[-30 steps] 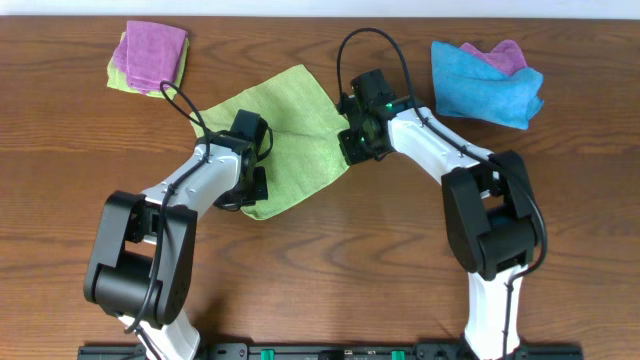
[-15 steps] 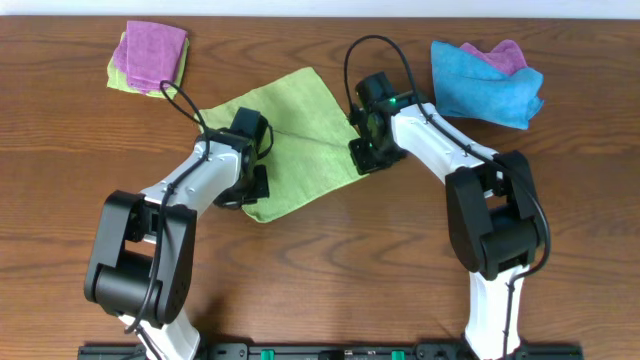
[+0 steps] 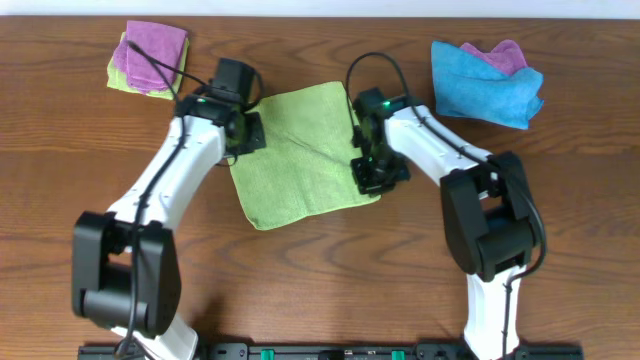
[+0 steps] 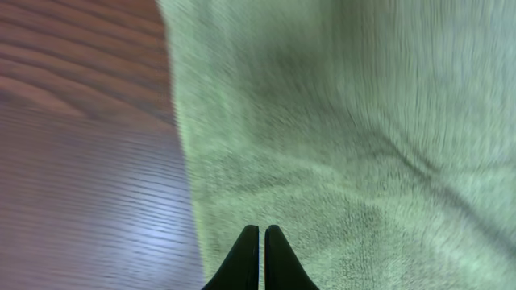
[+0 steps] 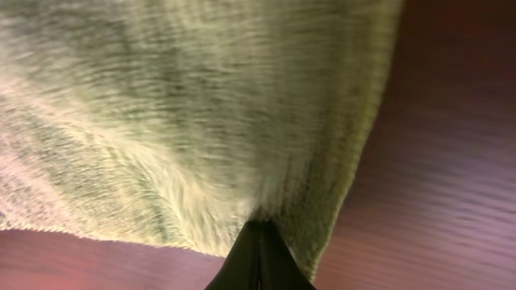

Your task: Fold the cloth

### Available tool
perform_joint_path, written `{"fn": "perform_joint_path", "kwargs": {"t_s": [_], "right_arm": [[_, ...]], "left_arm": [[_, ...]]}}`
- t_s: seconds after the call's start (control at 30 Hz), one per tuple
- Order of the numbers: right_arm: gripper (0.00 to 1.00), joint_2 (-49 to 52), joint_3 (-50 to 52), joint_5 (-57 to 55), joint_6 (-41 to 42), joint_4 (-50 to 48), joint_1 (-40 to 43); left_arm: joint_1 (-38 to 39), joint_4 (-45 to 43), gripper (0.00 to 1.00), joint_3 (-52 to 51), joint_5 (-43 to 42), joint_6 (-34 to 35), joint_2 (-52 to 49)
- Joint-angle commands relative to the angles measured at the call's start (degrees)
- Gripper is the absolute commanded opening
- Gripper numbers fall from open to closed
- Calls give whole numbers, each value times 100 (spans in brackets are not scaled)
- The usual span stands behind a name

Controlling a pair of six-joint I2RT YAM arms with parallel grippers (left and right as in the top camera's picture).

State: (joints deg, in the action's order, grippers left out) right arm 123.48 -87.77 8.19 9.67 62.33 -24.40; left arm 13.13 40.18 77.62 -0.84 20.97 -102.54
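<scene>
The lime-green cloth (image 3: 300, 160) lies spread almost flat in the middle of the table. My left gripper (image 3: 246, 138) is at its upper left corner. In the left wrist view the gripper (image 4: 262, 230) is shut, its tips just inside the cloth's left edge (image 4: 322, 121), and no cloth shows between them. My right gripper (image 3: 371, 180) is at the cloth's lower right side. In the right wrist view it (image 5: 260, 225) is shut on the cloth (image 5: 201, 113), which bunches at the tips near a corner.
A purple cloth (image 3: 155, 45) lies on a small folded paler green cloth (image 3: 120, 75) at the back left. A bright blue cloth (image 3: 485, 85) with a purple one (image 3: 505, 55) partly under it lies at the back right. Wooden table (image 3: 320, 280) all round.
My left gripper moved from the cloth's near corner up to its upper left corner. My right gripper moved toward the front and right, and the cloth turned and spread flatter.
</scene>
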Motion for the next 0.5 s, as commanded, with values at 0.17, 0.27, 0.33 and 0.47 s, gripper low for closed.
{"fn": "perform_joint_path", "kwargs": {"t_s": [0.17, 0.27, 0.33, 0.47], "right_arm": [[2, 37, 31, -39, 125, -39, -525], [2, -131, -50, -238, 122, -13, -437], [2, -282, -109, -330, 98, 11, -348], [2, -693, -155, -466, 26, 76, -144]], "left_arm": [[-691, 282, 6, 151, 120, -59, 776], [-721, 584, 6, 151, 122, -61, 817], [-721, 756, 6, 101, 120, -55, 817], [-721, 973, 6, -94, -92, -13, 820]]}}
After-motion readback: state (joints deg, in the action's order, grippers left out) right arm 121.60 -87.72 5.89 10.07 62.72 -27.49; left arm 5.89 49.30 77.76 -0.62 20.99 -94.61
